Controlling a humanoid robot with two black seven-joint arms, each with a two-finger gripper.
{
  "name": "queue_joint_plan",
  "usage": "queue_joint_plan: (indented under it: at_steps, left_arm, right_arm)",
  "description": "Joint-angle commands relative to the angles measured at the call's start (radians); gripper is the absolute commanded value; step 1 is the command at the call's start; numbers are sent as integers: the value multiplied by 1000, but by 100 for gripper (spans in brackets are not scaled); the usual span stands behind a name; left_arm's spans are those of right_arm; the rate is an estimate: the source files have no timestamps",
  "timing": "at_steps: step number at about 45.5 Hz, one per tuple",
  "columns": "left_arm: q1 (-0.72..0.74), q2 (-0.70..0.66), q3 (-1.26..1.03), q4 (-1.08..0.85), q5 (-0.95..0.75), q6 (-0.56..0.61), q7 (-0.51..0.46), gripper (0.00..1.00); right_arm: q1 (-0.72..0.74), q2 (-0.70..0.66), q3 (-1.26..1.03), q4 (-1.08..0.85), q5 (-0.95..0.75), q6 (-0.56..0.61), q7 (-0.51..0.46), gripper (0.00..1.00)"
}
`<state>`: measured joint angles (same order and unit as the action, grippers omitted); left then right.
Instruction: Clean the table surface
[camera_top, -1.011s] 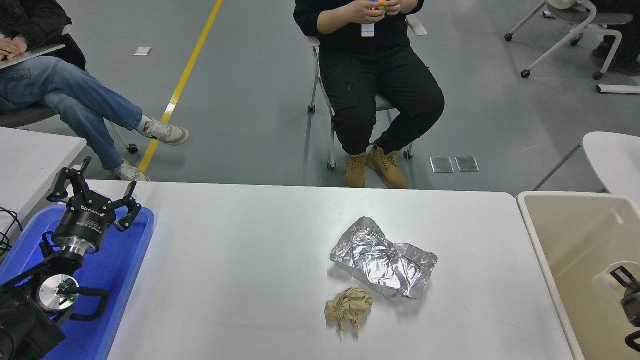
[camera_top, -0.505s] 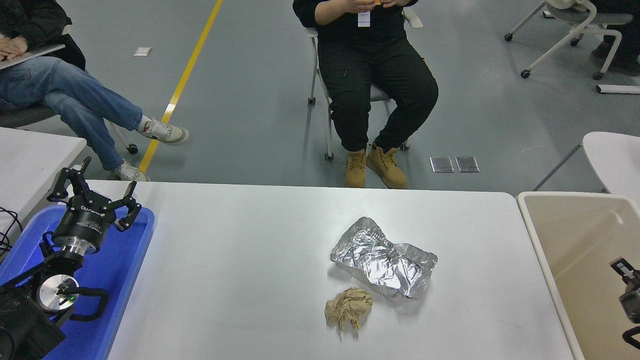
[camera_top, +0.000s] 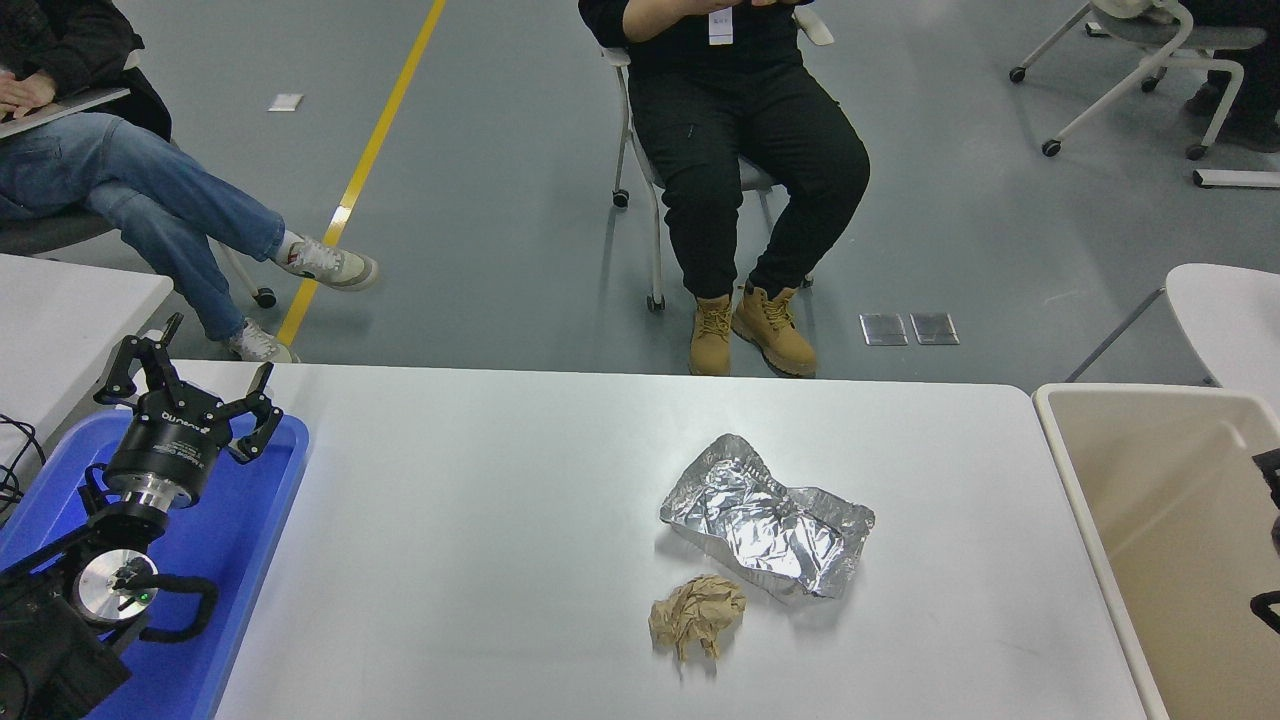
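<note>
I am hovering my right gripper (camera_top: 1272, 480), grip state untellable, over the beige rectangular bin (camera_top: 1090, 500), while crushed silver foil tray (camera_top: 766, 517) and crumpled brown paper wad (camera_top: 697, 617) are waiting leftward on the white table surface (camera_top: 480, 540).

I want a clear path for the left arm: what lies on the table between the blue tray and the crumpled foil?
Nothing: in the head view the table surface is bare between the blue tray and the crumpled foil.

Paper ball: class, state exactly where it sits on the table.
In the head view, the paper ball lies on the table right of centre, near the front edge, just in front and left of the crushed foil tray.
</note>
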<state>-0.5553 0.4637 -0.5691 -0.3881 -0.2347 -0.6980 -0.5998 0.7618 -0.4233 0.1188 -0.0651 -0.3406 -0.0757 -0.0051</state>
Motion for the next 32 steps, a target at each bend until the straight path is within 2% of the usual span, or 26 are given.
queue_joint_plan:
  at_steps: [1, 11, 19, 32]
  left_arm:
    - [0, 0, 0, 0, 0, 0, 0, 100]
    - [0, 0, 0, 0, 0, 0, 0, 100]
    - [0, 0, 0, 0, 0, 0, 0, 100]
    - [0, 0, 0, 0, 0, 0, 0, 100]
  right_arm:
    - [77, -67, 102, 1, 61, 4, 7, 98]
    - [183, -146, 104, 13, 316, 36, 7, 98]
    - [244, -207, 151, 50, 359, 71, 7, 98]
    - [248, -350, 441, 267, 357, 93, 7, 99]
